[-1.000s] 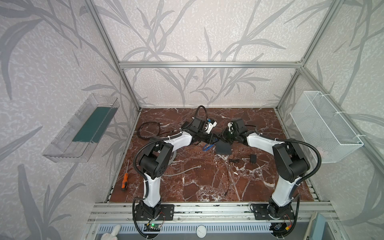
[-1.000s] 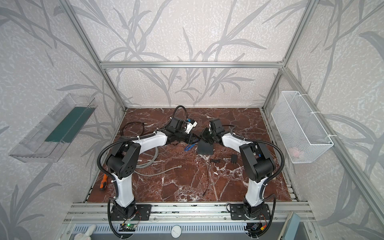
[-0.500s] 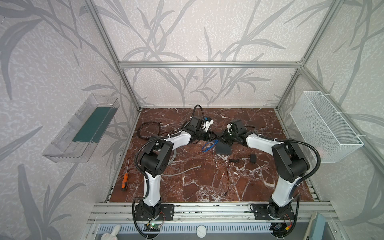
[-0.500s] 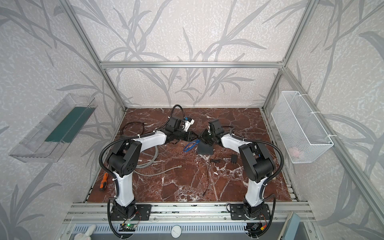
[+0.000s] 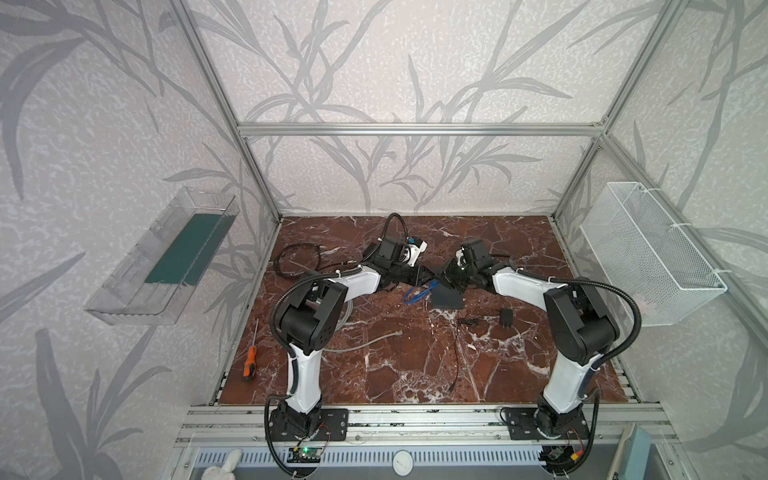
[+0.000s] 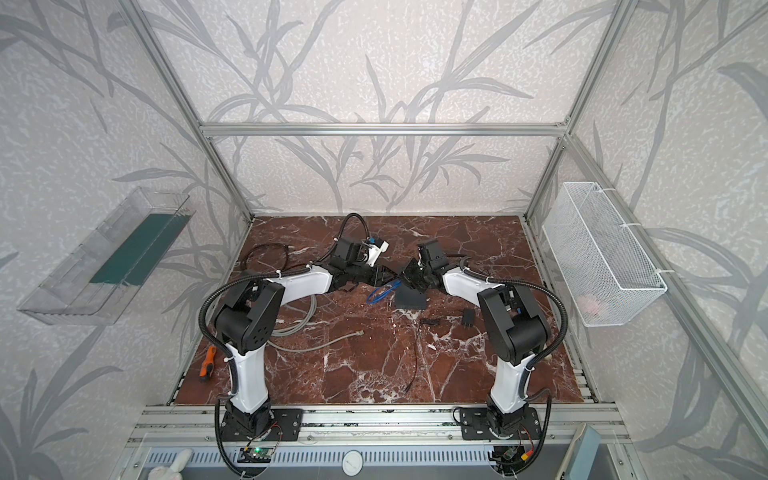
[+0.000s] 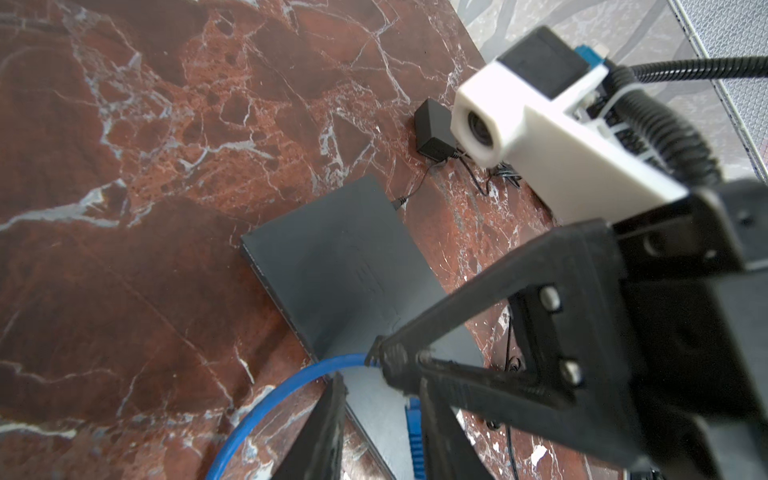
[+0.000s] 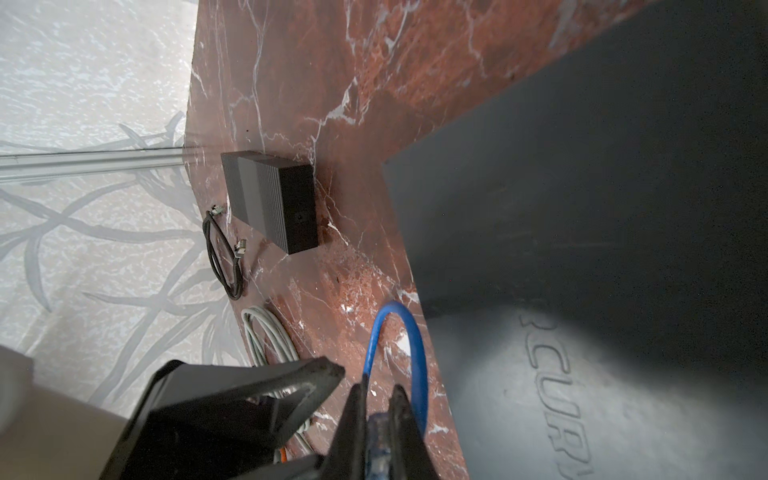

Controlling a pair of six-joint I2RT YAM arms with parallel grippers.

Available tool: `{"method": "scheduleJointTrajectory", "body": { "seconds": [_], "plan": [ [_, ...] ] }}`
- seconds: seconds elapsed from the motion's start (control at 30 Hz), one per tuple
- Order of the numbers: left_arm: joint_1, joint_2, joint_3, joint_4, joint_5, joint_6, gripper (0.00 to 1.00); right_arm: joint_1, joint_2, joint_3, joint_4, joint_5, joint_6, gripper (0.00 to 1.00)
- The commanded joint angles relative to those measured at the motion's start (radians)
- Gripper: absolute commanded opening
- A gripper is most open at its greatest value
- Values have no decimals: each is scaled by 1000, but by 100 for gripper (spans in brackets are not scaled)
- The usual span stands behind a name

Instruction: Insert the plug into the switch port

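The switch [image 5: 448, 299] is a flat dark grey box lying mid-table; its port does not show. A short blue cable [image 5: 415, 294] loops beside it on the marble. My right gripper [image 8: 380, 388] is shut on the plug [image 8: 378, 436], a translucent blue piece at the cable's end, just above the switch's [image 8: 582, 249] edge. My left gripper [image 7: 382, 415] meets it tip to tip in both top views. Its jaws stand a little apart over the switch [image 7: 340, 266]. A ribbed blue stretch of cable [image 7: 413, 428] lies against one finger.
A black power adapter [image 5: 505, 318] and a thin black wire [image 5: 457, 353] lie right of the switch. A finned black box [image 8: 270, 203], a black cable coil [image 5: 297, 259], a grey cable [image 5: 365, 343] and an orange screwdriver [image 5: 249, 361] lie left. A wire basket [image 5: 648, 253] hangs right.
The left gripper's jaws have drawn closer together and its wrist has shifted slightly away from the right gripper. The right gripper keeps its hold and has barely moved.
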Motion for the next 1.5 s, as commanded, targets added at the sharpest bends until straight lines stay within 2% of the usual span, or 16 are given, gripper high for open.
{"method": "scheduleJointTrajectory", "body": {
  "seconds": [0.0,0.33,0.6,0.9,1.07,1.3,1.47],
  "plan": [
    [-9,-24,-29,19,33,3,32,5,-20,13,58,-26,32,11],
    [-10,-18,-35,42,48,-4,31,10,-37,21,67,-36,41,12],
    [-9,-40,-89,181,150,-53,33,10,-16,19,72,-24,48,11],
    [-6,-17,-68,51,70,-9,30,11,-28,25,77,-38,40,11],
    [12,-22,-77,123,68,-62,30,9,-43,-9,65,-22,27,11],
    [17,-29,-69,156,86,-83,35,10,-44,-21,65,-16,27,11],
    [17,-19,-71,144,83,-75,28,10,-49,-22,68,-17,29,11]
  ]
}}
